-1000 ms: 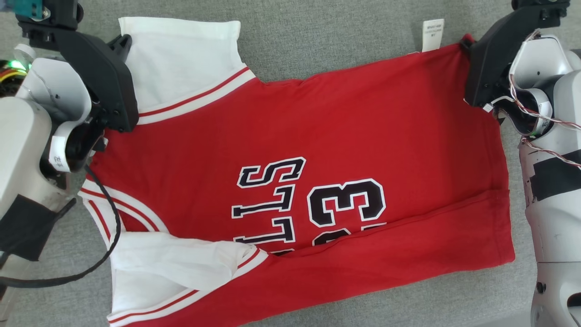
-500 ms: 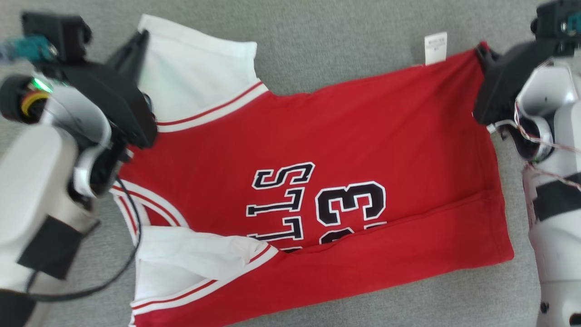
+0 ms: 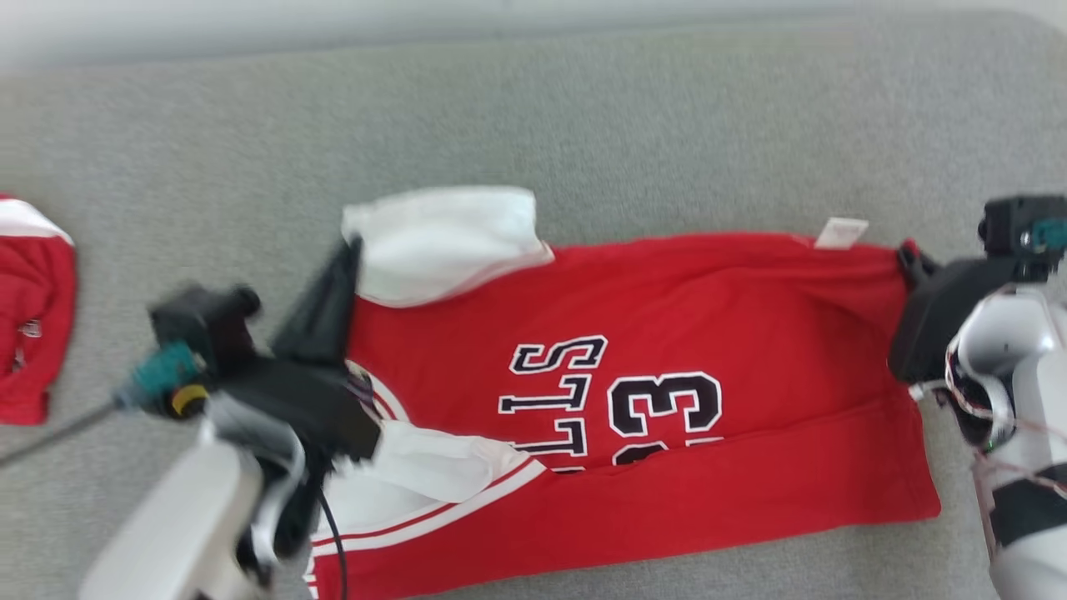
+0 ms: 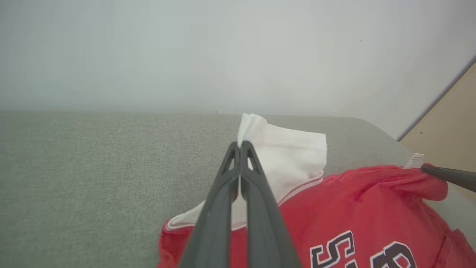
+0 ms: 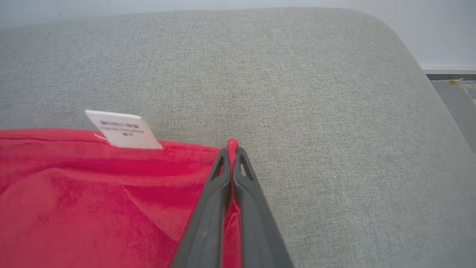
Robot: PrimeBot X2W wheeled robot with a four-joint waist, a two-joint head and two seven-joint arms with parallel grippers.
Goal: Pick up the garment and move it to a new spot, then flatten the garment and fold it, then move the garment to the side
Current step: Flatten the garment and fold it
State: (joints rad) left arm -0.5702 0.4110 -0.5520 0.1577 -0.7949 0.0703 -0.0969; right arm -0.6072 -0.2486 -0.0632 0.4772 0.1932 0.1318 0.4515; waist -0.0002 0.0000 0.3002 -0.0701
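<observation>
**A:** Head view first. Where's the garment?

**B:** The red knit jersey [image 3: 667, 333] with white sleeves and black, white-edged lettering lies spread across the bench [image 3: 583, 125], which is covered in grey woven fabric. Its near long edge is folded up over the bottom of the lettering.

**A:** And the hands?

**B:** The left hand [image 3: 353, 250] is at the jersey's left end, dark fingers together against the edge of the far white sleeve [image 3: 442, 242]. The right hand [image 3: 909, 254] is at the far right corner of the hem, near a small white fabric tag [image 3: 840, 232]. A crumpled red-and-white cloth [image 3: 33, 333] sits at the picture's left edge, well apart from the jersey.

**A:** Left wrist view?

**B:** The left hand [image 4: 240, 146] is clamped on the sleeve [image 4: 290, 156], with a white fold poking up past the fingertips. The jersey [image 4: 353, 208] runs off to the right, where one dark finger of the right hand [image 4: 446, 175] meets its raised corner, just beside the tag [image 4: 415, 160]. Beyond the bench [image 4: 93, 167] are a pale wall [image 4: 223, 48] and a tan board [image 4: 446, 123].

**A:** Right wrist view?

**B:** The right hand [image 5: 231, 150] is closed tight on the jersey [image 5: 93, 193], with a nub of red cloth showing above the tips. The tag [image 5: 121, 130] stands at the hem, left of the fingers. To the right, the bench [image 5: 297, 93] curves round to a rounded corner.
</observation>
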